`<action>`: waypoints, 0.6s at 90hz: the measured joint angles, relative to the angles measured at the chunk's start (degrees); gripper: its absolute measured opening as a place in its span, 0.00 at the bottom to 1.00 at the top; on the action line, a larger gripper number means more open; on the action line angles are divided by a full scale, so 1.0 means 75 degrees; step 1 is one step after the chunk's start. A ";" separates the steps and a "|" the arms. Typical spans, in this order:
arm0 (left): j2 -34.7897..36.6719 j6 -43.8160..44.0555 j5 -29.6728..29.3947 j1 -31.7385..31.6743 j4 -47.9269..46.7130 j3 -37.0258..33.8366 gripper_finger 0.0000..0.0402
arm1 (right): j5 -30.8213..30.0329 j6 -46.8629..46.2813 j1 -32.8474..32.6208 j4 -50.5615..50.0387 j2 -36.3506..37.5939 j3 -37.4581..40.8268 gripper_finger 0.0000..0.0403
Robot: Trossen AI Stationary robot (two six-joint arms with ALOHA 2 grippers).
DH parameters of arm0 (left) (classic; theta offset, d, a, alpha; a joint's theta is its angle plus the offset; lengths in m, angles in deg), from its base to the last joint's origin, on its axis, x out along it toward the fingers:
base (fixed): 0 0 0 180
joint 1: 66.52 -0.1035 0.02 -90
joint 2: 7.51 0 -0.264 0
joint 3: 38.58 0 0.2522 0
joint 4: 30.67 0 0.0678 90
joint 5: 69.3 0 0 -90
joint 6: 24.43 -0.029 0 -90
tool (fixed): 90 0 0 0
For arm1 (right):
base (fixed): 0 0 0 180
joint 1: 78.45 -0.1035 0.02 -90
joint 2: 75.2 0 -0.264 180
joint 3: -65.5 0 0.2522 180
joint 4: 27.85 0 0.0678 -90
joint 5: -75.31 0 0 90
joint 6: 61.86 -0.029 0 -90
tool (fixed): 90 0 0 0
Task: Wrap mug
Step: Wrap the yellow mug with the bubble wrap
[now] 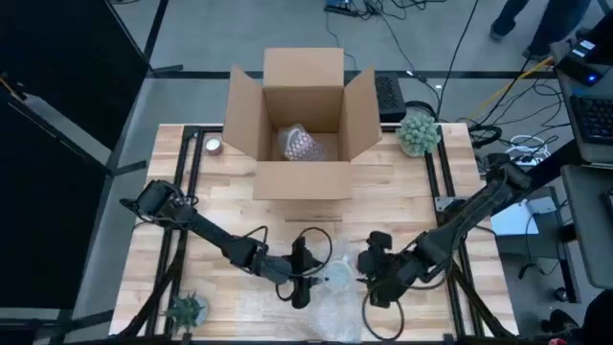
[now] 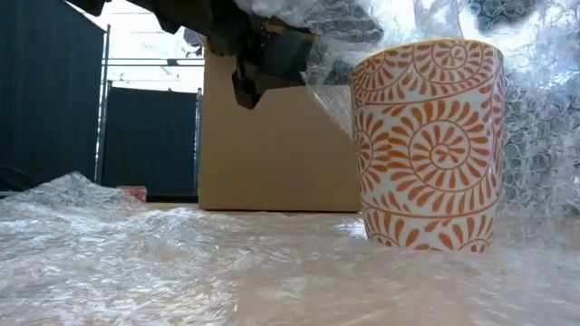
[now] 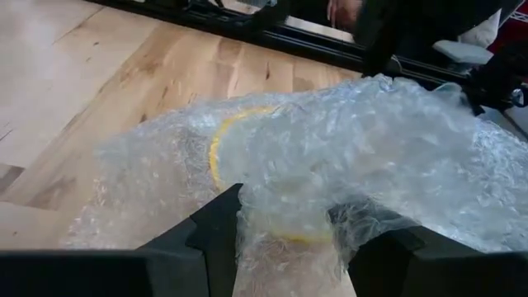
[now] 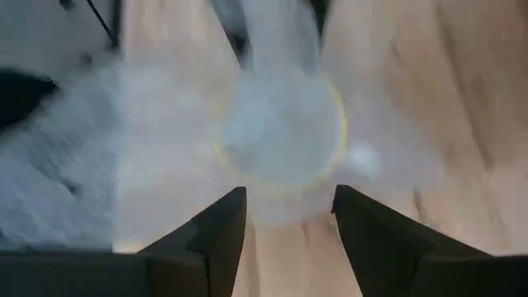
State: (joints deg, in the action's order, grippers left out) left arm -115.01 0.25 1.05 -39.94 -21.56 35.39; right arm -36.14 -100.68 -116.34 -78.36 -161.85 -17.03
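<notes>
A white mug with orange swirl patterns [image 2: 426,145] stands upright on a sheet of bubble wrap [image 2: 181,263] near the table's front middle [image 1: 337,276]. Part of the wrap rises behind the mug and lies over its mouth, so the rim [image 3: 216,153] shows through it. My left gripper [image 3: 285,202] is just left of the mug [image 1: 316,276] and shut on the wrap. My right gripper [image 4: 289,198] hovers at the mug's right [image 1: 364,273], open, looking down on the covered mouth. My left gripper has a bunched part of the bubble wrap [image 3: 285,239] between its two fingers, several layers gathered together. The fingers come from the table's left, slanting down toward the mug. From the hold the wrap runs raised over the mug's mouth, while the rest lies on the table.
An open cardboard box [image 1: 244,125] stands at the far middle with a wrapped item [image 1: 299,144] inside. A green plant ball [image 1: 419,132] sits to the box's right, a small round object [image 1: 213,146] to its left, and a small plant [image 1: 187,309] at the near left.
</notes>
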 joint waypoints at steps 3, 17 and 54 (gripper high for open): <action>-0.0001 -0.0004 -0.0004 0.0000 0.0000 0.0000 0.41 | 0.0001 0.0090 0.0034 0.0228 -0.0038 0.0000 0.42; -0.0001 -0.0001 -0.0017 0.0000 0.0007 0.0000 0.41 | 0.0141 0.0292 0.0321 0.0816 -0.0485 0.0003 0.39; -0.0001 -0.0001 -0.0024 0.0000 0.0006 -0.0006 0.41 | 0.1343 0.0790 0.1268 -0.0505 -0.2535 -0.1320 0.19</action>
State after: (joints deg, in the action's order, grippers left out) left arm -115.02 0.24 0.86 -39.94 -21.52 35.34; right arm -26.07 -94.75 -106.82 -82.14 -180.87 -26.94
